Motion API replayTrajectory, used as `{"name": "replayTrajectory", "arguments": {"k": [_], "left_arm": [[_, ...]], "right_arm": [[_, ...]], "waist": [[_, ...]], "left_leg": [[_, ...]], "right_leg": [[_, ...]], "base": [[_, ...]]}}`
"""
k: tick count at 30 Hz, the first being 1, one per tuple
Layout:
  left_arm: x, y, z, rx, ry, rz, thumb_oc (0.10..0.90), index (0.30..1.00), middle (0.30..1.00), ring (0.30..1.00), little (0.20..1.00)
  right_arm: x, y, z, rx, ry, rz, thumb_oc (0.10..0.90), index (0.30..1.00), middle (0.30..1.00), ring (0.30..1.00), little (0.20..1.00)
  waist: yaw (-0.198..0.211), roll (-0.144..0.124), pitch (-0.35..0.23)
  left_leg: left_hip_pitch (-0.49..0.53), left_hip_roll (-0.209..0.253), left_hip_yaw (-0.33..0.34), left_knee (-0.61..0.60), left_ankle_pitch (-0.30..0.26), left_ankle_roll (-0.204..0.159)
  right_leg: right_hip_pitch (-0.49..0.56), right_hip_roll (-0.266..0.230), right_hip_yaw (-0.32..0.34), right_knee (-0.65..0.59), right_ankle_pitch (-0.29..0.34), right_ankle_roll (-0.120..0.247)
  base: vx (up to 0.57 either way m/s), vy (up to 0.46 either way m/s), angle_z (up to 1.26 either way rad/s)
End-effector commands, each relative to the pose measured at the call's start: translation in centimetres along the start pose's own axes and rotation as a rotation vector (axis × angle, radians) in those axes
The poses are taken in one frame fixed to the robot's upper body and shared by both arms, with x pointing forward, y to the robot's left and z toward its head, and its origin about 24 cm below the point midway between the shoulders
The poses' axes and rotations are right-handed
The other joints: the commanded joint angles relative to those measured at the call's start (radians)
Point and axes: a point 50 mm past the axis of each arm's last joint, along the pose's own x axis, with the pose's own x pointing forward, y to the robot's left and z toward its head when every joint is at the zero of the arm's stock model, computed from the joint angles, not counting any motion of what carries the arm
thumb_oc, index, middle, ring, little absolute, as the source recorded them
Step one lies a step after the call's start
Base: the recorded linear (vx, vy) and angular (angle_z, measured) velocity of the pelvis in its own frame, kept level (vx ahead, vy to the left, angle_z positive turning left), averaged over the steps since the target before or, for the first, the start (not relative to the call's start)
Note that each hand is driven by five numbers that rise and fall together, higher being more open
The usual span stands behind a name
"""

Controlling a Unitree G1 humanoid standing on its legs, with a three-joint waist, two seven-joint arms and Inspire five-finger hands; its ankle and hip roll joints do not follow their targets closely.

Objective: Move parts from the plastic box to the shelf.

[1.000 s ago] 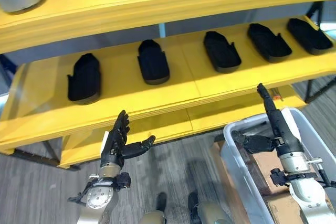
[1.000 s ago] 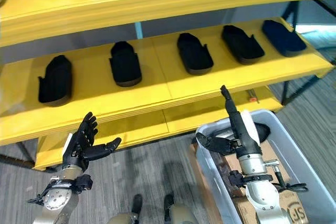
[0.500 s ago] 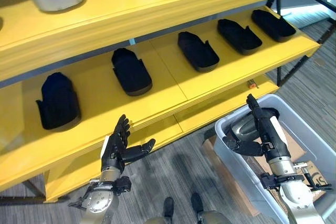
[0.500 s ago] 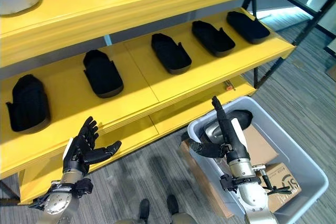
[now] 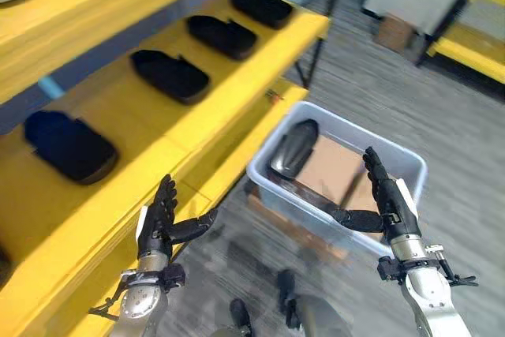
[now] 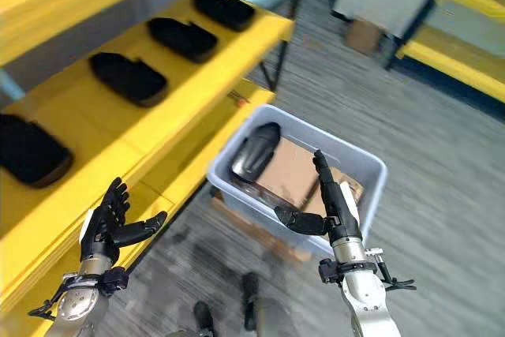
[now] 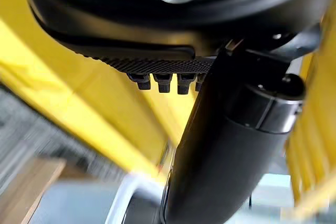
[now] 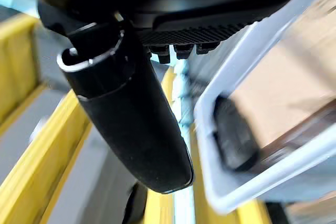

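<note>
Running diagonally from lower left to upper centre of the frame, the yellow shelf (image 5: pixel 237 76) carries a row of black parts (image 5: pixel 170 75) on its middle board, four in sight, spaced apart. Grey floor (image 5: pixel 442 108) takes the right half. Right of centre, beside the shelf's lower board, sits the box (image 5: pixel 394 155), pale grey plastic, on top of a brown cardboard box. Inside it: brown cardboard (image 5: pixel 327 171) across the bottom, and one dark part (image 5: pixel 293 147) lying at the box's left end, against the wall nearest the shelf.

Right hand (image 5: pixel 387 199): lower right of the frame, over the box's near rim, fingers straight and pointing up, thumb spread out to the left, holding nothing. Right wrist view shows the box rim and the dark part past the thumb.

Left hand (image 5: pixel 162 219): lower left, in front of the shelf's edge, fingers straight and spread wide, thumb out to the right, holding nothing.
</note>
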Motion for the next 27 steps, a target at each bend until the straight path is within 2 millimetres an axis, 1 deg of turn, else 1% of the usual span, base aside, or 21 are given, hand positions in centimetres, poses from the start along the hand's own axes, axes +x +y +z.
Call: {"name": "replayTrajectory", "arguments": {"k": [1, 2, 3, 5, 6, 7, 8, 12, 13, 16, 19, 20, 21, 22, 23, 24, 25, 26, 27], "left_arm": [[0.4, 0.4, 5.0, 0.016, -0.276, 0.014, 0.900, 1.000, 1.000, 1.000, 1.000], [0.1, 0.5, 4.7, 0.014, -0.264, 0.020, 0.900, 1.000, 1.000, 1.000, 1.000], [0.1, 0.4, 4.6, 0.012, -0.262, 0.019, 0.900, 1.000, 1.000, 1.000, 1.000], [0.1, 0.2, 4.5, -0.006, -0.254, 0.015, 0.900, 1.000, 1.000, 1.000, 1.000], [0.1, 0.2, 4.5, -0.006, -0.254, 0.015, 0.900, 1.000, 1.000, 1.000, 1.000], [0.1, 0.0, 4.5, -0.014, -0.255, 0.007, 0.900, 1.000, 1.000, 1.000, 1.000], [0.3, -0.3, 4.6, -0.023, -0.258, -0.008, 0.900, 1.000, 1.000, 1.000, 1.000], [0.3, -0.5, 4.5, -0.030, -0.252, -0.022, 0.900, 1.000, 1.000, 1.000, 1.000], [0.2, -0.7, 4.5, -0.031, -0.249, -0.036, 0.900, 1.000, 1.000, 1.000, 1.000], [0.2, -1.0, 4.5, -0.038, -0.246, -0.052, 0.900, 1.000, 1.000, 1.000, 1.000], [0.5, -1.3, 4.6, -0.047, -0.250, -0.064, 0.900, 1.000, 1.000, 1.000, 1.000], [0.5, -1.3, 4.6, -0.047, -0.250, -0.064, 0.900, 1.000, 1.000, 1.000, 1.000], [0.7, -1.5, 4.8, -0.055, -0.255, -0.067, 0.900, 1.000, 1.000, 1.000, 1.000], [0.7, -1.5, 4.7, -0.063, -0.251, -0.069, 0.900, 1.000, 1.000, 1.000, 1.000], [0.7, -1.6, 4.7, -0.070, -0.251, -0.070, 0.900, 1.000, 1.000, 1.000, 1.000], [0.7, -1.6, 4.8, -0.064, -0.254, -0.068, 0.900, 1.000, 1.000, 1.000, 1.000], [0.6, -1.5, 4.9, -0.060, -0.260, -0.066, 0.900, 1.000, 1.000, 1.000, 1.000], [0.6, -1.6, 5.0, -0.059, -0.268, -0.065, 0.900, 1.000, 1.000, 1.000, 1.000], [0.6, -1.6, 5.0, -0.059, -0.268, -0.065, 0.900, 1.000, 1.000, 1.000, 1.000]], "right_arm": [[0.9, -0.4, 3.5, 0.016, -0.205, 0.000, 0.900, 1.000, 1.000, 1.000, 1.000], [0.6, -0.7, 3.4, 0.015, -0.193, -0.002, 0.900, 1.000, 1.000, 1.000, 1.000], [0.6, -0.8, 3.3, 0.011, -0.189, -0.007, 0.900, 1.000, 1.000, 1.000, 1.000], [0.6, -1.1, 3.4, 0.014, -0.193, -0.022, 0.900, 1.000, 1.000, 1.000, 1.000], [0.6, -1.1, 3.4, 0.014, -0.193, -0.022, 0.900, 1.000, 1.000, 1.000, 1.000], [0.5, -1.5, 3.7, 0.012, -0.202, -0.034, 0.900, 1.000, 1.000, 1.000, 1.000], [0.4, -1.7, 3.8, 0.004, -0.205, -0.042, 0.900, 1.000, 1.000, 1.000, 1.000], [0.3, -2.0, 3.9, 0.004, -0.210, -0.047, 0.900, 1.000, 1.000, 1.000, 1.000], [0.0, -2.4, 4.1, -0.001, -0.213, -0.055, 0.900, 1.000, 1.000, 1.000, 1.000], [-0.2, -2.7, 4.1, 0.001, -0.215, -0.062, 0.900, 1.000, 1.000, 1.000, 1.000], [-0.2, -3.1, 4.3, -0.001, -0.226, -0.083, 0.900, 1.000, 1.000, 1.000, 1.000], [-0.2, -3.1, 4.3, -0.001, -0.226, -0.083, 0.900, 1.000, 1.000, 1.000, 1.000], [-0.2, -3.3, 4.5, -0.002, -0.236, -0.092, 0.900, 1.000, 1.000, 1.000, 1.000], [-0.2, -3.3, 4.5, -0.003, -0.236, -0.093, 0.900, 1.000, 1.000, 1.000, 1.000], [-0.3, -3.3, 4.5, -0.006, -0.240, -0.090, 0.900, 1.000, 1.000, 1.000, 1.000], [-0.3, -3.4, 4.6, -0.008, -0.240, -0.087, 0.900, 1.000, 1.000, 1.000, 1.000], [-0.3, -3.2, 4.7, -0.005, -0.245, -0.080, 0.900, 1.000, 1.000, 1.000, 1.000], [-0.3, -3.2, 4.8, -0.006, -0.251, -0.072, 0.900, 1.000, 1.000, 1.000, 1.000], [-0.3, -3.2, 4.8, -0.006, -0.251, -0.072, 0.900, 1.000, 1.000, 1.000, 1.000]], "waist": [[-0.004, -0.001, -0.020], [-0.010, -0.010, -0.029], [-0.013, -0.013, -0.040], [-0.023, -0.011, -0.054], [-0.023, -0.011, -0.054], [-0.030, -0.003, -0.061], [-0.035, -0.006, -0.066], [-0.040, 0.005, -0.075], [-0.047, 0.014, -0.081], [-0.055, 0.026, -0.090], [-0.062, 0.036, -0.094], [-0.063, 0.036, -0.094], [-0.062, 0.034, -0.087], [-0.060, 0.037, -0.084], [-0.057, 0.034, -0.071], [-0.051, 0.028, -0.061], [-0.036, 0.016, -0.045], [-0.026, 0.010, -0.028], [-0.027, 0.012, -0.029]], "left_leg": [[0.055, -0.033, -0.162, -0.005, -0.099, -0.007], [0.073, -0.042, -0.156, -0.005, -0.114, -0.010], [0.079, -0.047, -0.156, -0.004, -0.119, -0.011], [0.081, -0.037, -0.171, 0.002, -0.123, -0.019], [0.081, -0.037, -0.171, 0.002, -0.123, -0.019], [0.080, -0.017, -0.182, 0.017, -0.126, -0.031], [0.073, -0.005, -0.179, 0.030, -0.103, -0.042], [0.078, 0.013, -0.183, 0.039, -0.104, -0.052], [0.084, 0.036, -0.182, 0.049, -0.100, -0.064], [0.087, 0.066, -0.183, 0.054, -0.084, -0.086], [0.075, 0.110, -0.193, 0.108, -0.040, -0.117], [0.075, 0.110, -0.193, 0.108, -0.041, -0.117], [0.040, 0.151, -0.207, 0.215, 0.011, -0.136], [0.025, 0.169, -0.227, 0.281, 0.017, -0.146], [-0.015, 0.193, -0.244, 0.386, 0.043, -0.150], [-0.048, 0.210, -0.263, 0.481, 0.072, -0.145], [-0.094, 0.198, -0.300, 0.584, 0.098, -0.134], [-0.158, 0.176, -0.351, 0.700, 0.096, -0.126], [-0.161, 0.177, -0.353, 0.703, 0.094, -0.127]], "right_leg": [[0.010, -0.014, 0.003, -0.058, 0.120, 0.081], [0.042, -0.017, -0.001, -0.106, 0.135, 0.083], [0.059, -0.013, 0.003, -0.127, 0.142, 0.081], [0.086, 0.003, 0.030, -0.149, 0.136, 0.072], [0.086, 0.003, 0.029, -0.149, 0.136, 0.072], [0.102, 0.017, 0.048, -0.152, 0.120, 0.062], [0.101, 0.025, 0.056, -0.140, 0.112, 0.037], [0.109, 0.037, 0.057, -0.125, 0.086, 0.023], [0.119, 0.046, 0.053, -0.112, 0.059, 0.009], [0.129, 0.062, 0.048, -0.093, 0.024, -0.009], [0.147, 0.084, 0.046, -0.080, -0.009, -0.034], [0.147, 0.084, 0.045, -0.080, -0.009, -0.034], [0.167, 0.108, 0.053, -0.081, -0.027, -0.061], [0.188, 0.122, 0.066, -0.085, -0.051, -0.067], [0.207, 0.139, 0.070, -0.093, -0.058, -0.087], [0.220, 0.151, 0.080, -0.100, -0.063, -0.104], [0.237, 0.157, 0.096, -0.104, -0.071, -0.121], [0.243, 0.165, 0.109, -0.104, -0.075, -0.136], [0.242, 0.166, 0.108, -0.104, -0.075, -0.136]], "base": [[0.16, -0.086, -0.99], [0.15, -0.071, -0.42], [0.21, -0.121, -0.08], [0.15, -0.117, 0.22], [0.17, -0.154, 0.17], [0.14, -0.248, 0.06], [0.14, -0.250, -0.02], [0.11, -0.130, -0.06], [0.15, -0.148, 0.10], [0.14, -0.161, 0.13], [0.12, -0.150, 0.15], [0.13, -0.242, 0.21], [0.18, -0.230, 0.18], [0.21, -0.337, 0.31], [0.16, -0.265, 0.32], [0.09, -0.296, 0.27], [0.07, -0.247, 0.01], [0.03, -0.149, -0.27], [-0.03, -0.100, -0.50]]}}
